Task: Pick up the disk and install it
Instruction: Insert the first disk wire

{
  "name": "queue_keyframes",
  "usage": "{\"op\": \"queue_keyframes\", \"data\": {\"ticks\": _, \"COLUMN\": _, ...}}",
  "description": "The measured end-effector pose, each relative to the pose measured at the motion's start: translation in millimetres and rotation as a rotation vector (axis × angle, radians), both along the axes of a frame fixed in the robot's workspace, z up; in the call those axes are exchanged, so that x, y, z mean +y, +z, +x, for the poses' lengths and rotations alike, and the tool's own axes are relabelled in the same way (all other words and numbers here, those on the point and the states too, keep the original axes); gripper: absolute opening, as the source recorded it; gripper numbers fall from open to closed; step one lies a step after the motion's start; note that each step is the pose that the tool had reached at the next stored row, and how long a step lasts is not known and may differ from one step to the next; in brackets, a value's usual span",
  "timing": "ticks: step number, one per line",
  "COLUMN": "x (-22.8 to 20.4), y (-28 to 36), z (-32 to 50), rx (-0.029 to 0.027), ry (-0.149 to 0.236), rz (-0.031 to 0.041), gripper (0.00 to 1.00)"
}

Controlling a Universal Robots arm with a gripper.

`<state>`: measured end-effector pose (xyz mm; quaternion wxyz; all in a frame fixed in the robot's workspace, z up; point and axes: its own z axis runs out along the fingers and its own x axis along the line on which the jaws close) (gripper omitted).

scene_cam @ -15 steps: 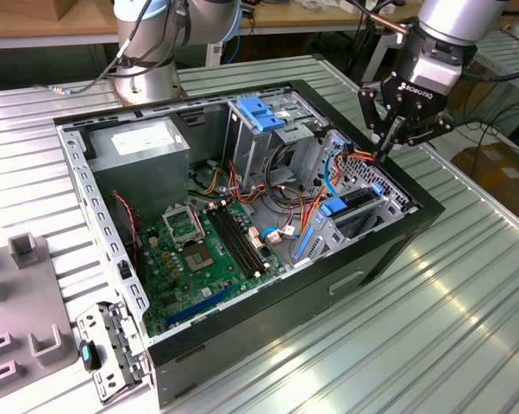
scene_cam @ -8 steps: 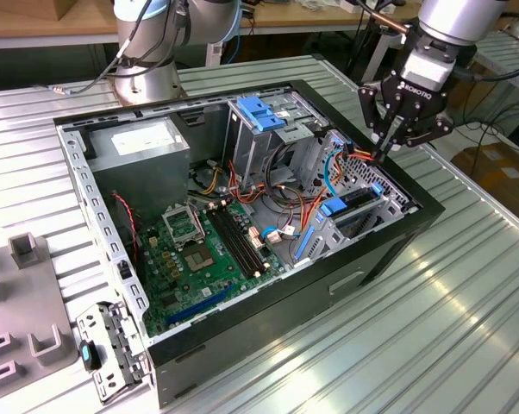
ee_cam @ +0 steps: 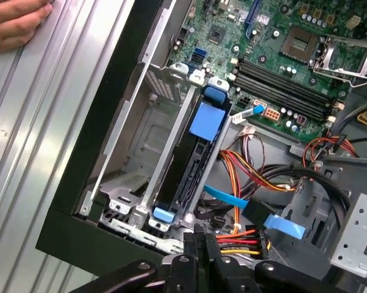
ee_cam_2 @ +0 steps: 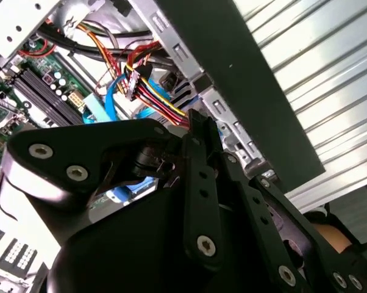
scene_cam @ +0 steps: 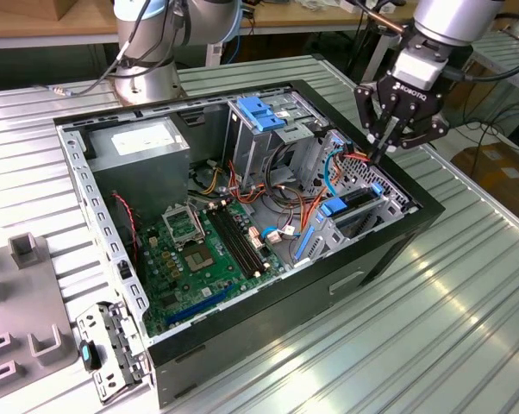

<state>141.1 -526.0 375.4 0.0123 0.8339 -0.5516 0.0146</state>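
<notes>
the disk (ee_cam: 199, 155), a flat drive framed by a bright blue plastic bracket, stands on edge in the grey metal drive cage (ee_cam: 148, 140) at the corner of the open black computer case (scene_cam: 389, 250). in the first wrist view it sits directly below the claw, its blue bracket tab (ee_cam: 208, 119) at the end farther from the claw and a smaller blue clip (ee_cam: 164, 214) at the nearer end. in the exterior view the disk (scene_cam: 350, 205) lies just under the claw (scene_cam: 382, 153), inside the case wall.

the claw hovers above that corner of the case; its black fingers (ee_cam: 199, 250) are drawn together, tips closed on power wires, apart from the disk. in the second wrist view the fingers (ee_cam_2: 199, 152) pinch a bundle of red, yellow and black power wires (ee_cam_2: 156, 97).

beside the claw, a flat blue data cable (ee_cam: 232, 200) crosses the wires. farther from it lies the green motherboard (scene_cam: 195, 250) with black memory slots (scene_cam: 238, 237). the case rests on a ribbed metal table (scene_cam: 397, 345). a person's hand (ee_cam: 16, 21) rests on the table beyond the case wall.
</notes>
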Motion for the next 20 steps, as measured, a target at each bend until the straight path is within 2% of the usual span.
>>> {"op": "queue_keyframes", "data": {"ticks": 2, "x": 0.0, "y": 0.0, "z": -3.7, "rx": -0.0001, "ry": -0.004, "rz": 0.0000, "gripper": 0.17}}
{"op": "queue_keyframes", "data": {"ticks": 4, "x": -0.1, "y": -0.1, "z": -4.0, "rx": -0.0001, "ry": -0.023, "rz": 0.0000, "gripper": 0.17}}
{"op": "queue_keyframes", "data": {"ticks": 11, "x": 0.0, "y": -1.0, "z": -4.4, "rx": -0.0001, "ry": -0.144, "rz": 0.0000, "gripper": 0.17}}
{"op": "queue_keyframes", "data": {"ticks": 17, "x": 0.0, "y": -2.8, "z": -4.9, "rx": 0.0000, "ry": -0.215, "rz": 0.0000, "gripper": 0.17}}
{"op": "queue_keyframes", "data": {"ticks": 20, "x": 0.0, "y": -3.8, "z": -8.6, "rx": -0.0001, "ry": -0.244, "rz": 0.0000, "gripper": 0.17}}
